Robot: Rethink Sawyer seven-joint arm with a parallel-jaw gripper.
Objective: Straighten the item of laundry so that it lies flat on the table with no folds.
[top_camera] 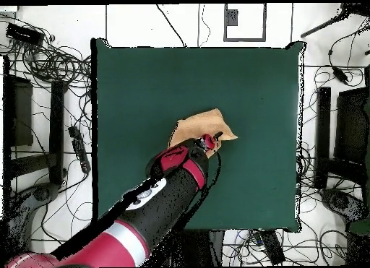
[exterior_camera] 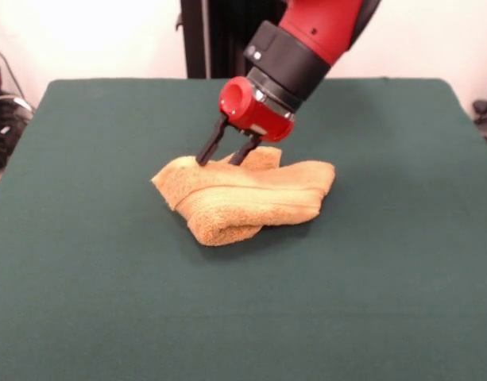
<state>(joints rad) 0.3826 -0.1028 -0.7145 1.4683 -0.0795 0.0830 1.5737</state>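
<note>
A: Where was the towel (exterior_camera: 247, 198)?
B: Bunched at mid-frame on the green desk (exterior_camera: 108, 302), folded over itself. The gripper (exterior_camera: 224, 157) stood at its upper edge, jaws parted, tips touching cloth.
A: Advice?
B: Pinch one layer only, then draw outward.

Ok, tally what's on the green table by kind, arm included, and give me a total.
Towels: 1, orange-tan towel, bunched with folds.
Robot arms: 1, its gripper down at the towel's far edge.
Tables: 1, green table.
Total: 3
</note>
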